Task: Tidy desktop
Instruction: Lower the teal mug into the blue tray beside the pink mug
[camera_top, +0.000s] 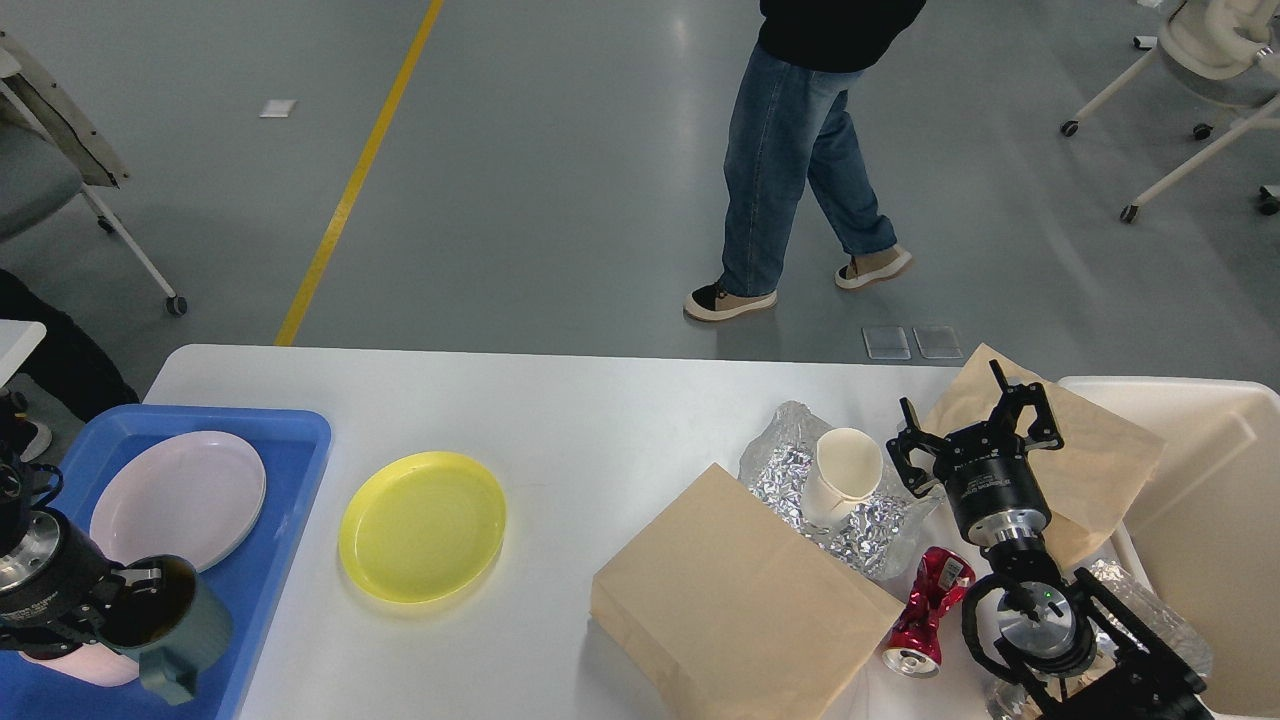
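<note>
The white desktop (600, 400) fills the lower half of the head view. My left gripper (118, 600) is at the bottom left, shut on the rim of a dark green mug (180, 620). The mug hangs over the front of the blue tray (295, 440), right beside a pink mug (70, 667) that it partly hides. A pink plate (178, 498) lies in the tray. My right gripper (975, 430) stands open with nothing in it, over the edge of a brown paper bag (1095, 470).
A yellow plate (422, 527) lies left of centre. At right sit another paper bag (730, 610), crumpled foil (860, 530) with a paper cup (845, 475), a crushed red can (925, 610) and a cream bin (1210, 500). A person (800, 150) walks behind the table.
</note>
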